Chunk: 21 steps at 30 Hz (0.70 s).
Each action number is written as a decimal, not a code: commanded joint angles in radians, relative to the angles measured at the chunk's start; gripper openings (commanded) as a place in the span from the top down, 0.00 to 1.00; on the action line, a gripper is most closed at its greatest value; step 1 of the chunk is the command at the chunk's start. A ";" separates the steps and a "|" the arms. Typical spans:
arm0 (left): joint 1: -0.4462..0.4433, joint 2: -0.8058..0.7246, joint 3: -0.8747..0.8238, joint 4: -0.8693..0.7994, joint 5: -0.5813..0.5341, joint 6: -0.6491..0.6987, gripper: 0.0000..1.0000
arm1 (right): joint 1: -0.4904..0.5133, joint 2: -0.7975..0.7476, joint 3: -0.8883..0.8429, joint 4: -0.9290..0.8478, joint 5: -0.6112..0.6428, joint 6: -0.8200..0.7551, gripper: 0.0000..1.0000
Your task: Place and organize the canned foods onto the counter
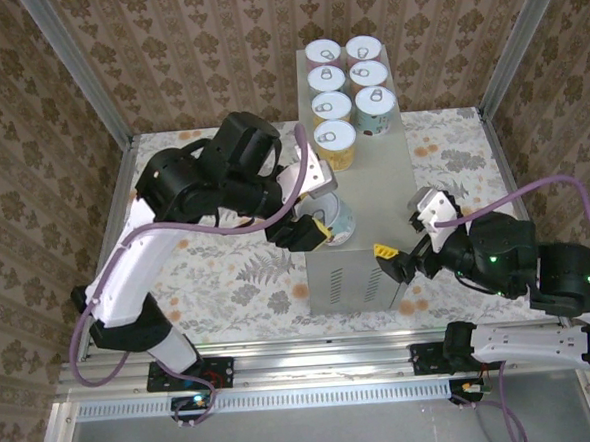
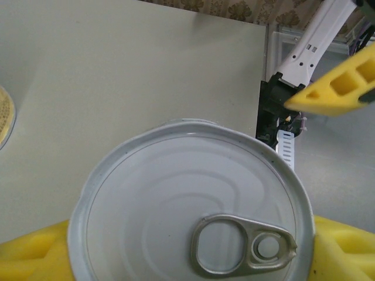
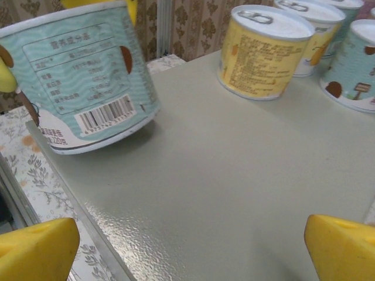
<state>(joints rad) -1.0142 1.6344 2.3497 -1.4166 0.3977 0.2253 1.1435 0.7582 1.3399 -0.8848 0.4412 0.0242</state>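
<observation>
Placement step, apparently the last tin. Left gripper (image 1: pixel 318 228) is clamped by its yellow pads on a teal-labelled cylindrical tin with a silvery pull-tab lid (image 3: pixel 76 76), at the near-left edge of the grey metal box counter (image 1: pixel 373 191). Cannot tell if the base touches. Tin's long axis is slightly off vertical, lid up, barcode facing the right gripper (image 3: pixel 187 249), which is spread open and empty. Judgement: level the tin, carry it to the free spot beside the yellow-labelled tin (image 1: pixel 335 144), and set it flat before release.

Wide-spread right claw (image 3: pixel 188 246), yellow fingertips (image 3: pixel 35 249) at both lower corners, over grey counter (image 3: pixel 193 175). Ahead-left: teal can (image 3: pixel 76 76), tilted, near counter edge. Ahead-right: yellow can (image 3: pixel 263 50), upright; further cans (image 3: pixel 319 26) beyond it.
</observation>
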 commanded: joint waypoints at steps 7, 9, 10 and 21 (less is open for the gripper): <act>-0.018 0.054 0.072 -0.003 0.052 0.052 0.46 | 0.007 -0.009 -0.106 0.254 -0.047 -0.109 0.00; -0.018 0.057 0.083 0.001 0.071 0.055 0.46 | 0.008 0.001 -0.115 0.284 -0.052 -0.130 0.00; -0.018 0.058 0.089 0.001 0.079 0.056 0.46 | 0.007 0.008 -0.117 0.296 -0.057 -0.140 0.00; -0.022 0.062 0.114 -0.035 0.122 0.082 0.46 | 0.007 0.094 -0.116 0.400 -0.086 -0.195 0.00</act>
<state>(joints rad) -1.0264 1.7073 2.4317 -1.4399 0.4664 0.2752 1.1454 0.8379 1.2270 -0.5533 0.3679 -0.1406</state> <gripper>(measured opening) 0.715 0.999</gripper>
